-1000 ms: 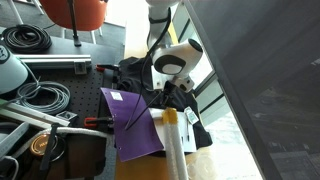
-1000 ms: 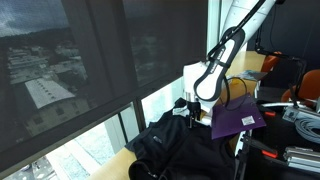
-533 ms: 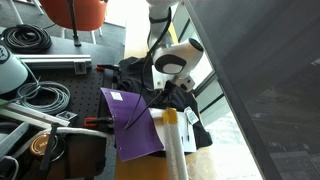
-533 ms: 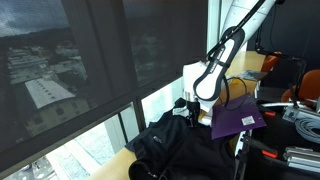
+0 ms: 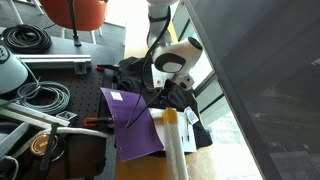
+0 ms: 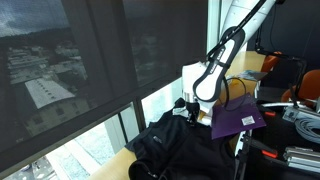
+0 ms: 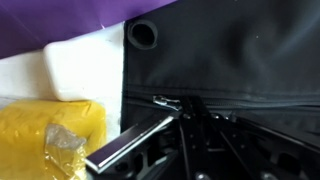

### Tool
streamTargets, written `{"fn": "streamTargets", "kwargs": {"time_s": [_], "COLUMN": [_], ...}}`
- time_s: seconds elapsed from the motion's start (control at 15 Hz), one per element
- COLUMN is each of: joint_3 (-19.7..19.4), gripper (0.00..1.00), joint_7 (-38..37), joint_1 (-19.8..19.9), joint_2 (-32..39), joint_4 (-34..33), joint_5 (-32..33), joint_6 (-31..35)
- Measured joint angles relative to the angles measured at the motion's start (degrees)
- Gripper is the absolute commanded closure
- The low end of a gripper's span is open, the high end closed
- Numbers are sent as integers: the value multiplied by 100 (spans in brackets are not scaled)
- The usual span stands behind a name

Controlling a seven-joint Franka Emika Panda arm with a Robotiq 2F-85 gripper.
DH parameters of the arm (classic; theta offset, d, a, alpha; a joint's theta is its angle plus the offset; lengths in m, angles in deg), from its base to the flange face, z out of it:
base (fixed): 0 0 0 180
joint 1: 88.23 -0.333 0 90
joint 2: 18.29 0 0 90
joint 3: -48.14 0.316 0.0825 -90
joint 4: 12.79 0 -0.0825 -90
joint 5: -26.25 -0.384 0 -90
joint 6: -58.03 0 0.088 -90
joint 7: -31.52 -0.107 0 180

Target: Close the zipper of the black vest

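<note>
The gripper (image 7: 185, 112) is pressed low onto the black vest (image 6: 185, 150), its tips right at the near end of the zipper (image 7: 250, 100). In the wrist view only one metal finger (image 7: 132, 147) reads clearly, slanting in from below. The jaws are pinched on the zipper pull, not merely resting at it. The zipper's long axis runs sideways across the wrist view, from just beside the fingertips out to the right edge of that picture, so I judge the coming move to be a straight drag along that line, away from the round eyelet (image 7: 143, 35) in the fabric above. The vest lies spread out mostly flat on a wooden tabletop (image 6: 122, 163) hard against a shaded window (image 6: 80, 70). In both exterior views the arm comes down onto its upper part (image 5: 176, 97). Just beside the vest are a purple folder (image 5: 130, 122) and a white plastic-wrapped roll with a yellow end, and loose cables (image 5: 40, 95) crowd the far side. Room is tight, and slack fabric may ride along with the pull instead of letting the teeth mesh.
</note>
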Motion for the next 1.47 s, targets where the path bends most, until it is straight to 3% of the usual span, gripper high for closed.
{"fn": "streamTargets", "kwargs": {"time_s": [0.6,1.47], "joint_3": [103,762], "gripper": [98,98], "joint_7": [0,27], "joint_1": [-411,-1159], "joint_2": [-1,95], "joint_4": [-195,-789], "joint_5": [2,4], "joint_6": [-22,-145]}}
